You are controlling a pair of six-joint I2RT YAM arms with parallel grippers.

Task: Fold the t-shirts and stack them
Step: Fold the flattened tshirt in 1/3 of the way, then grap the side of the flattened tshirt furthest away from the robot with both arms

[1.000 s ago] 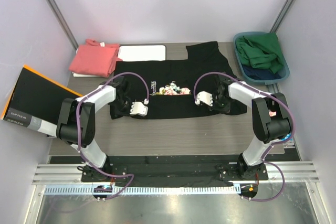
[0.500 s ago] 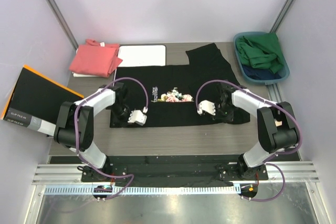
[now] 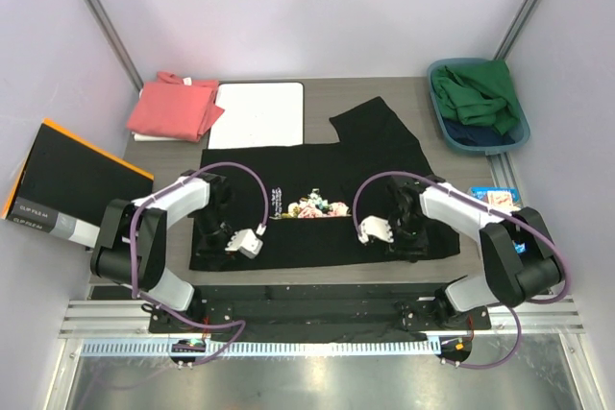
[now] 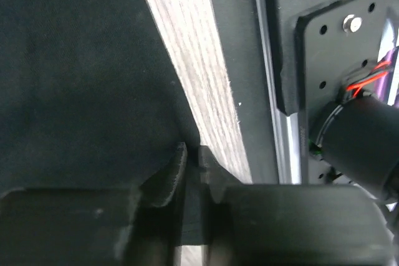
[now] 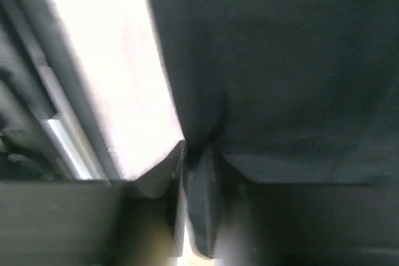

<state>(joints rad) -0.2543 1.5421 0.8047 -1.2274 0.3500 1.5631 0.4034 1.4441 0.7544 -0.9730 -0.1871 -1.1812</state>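
Left gripper [image 4: 192, 152], fingers almost together, has just let go of the near hem of the black t-shirt [image 3: 312, 235], its arm bent low over the table [image 3: 317, 277]. Right gripper [image 5: 196, 154], also nearly closed, has just let go of the same hem. The shirt lies flat, long axis running left to right. The salmon-pink t-shirt [image 3: 173, 108] sits folded at the far left.
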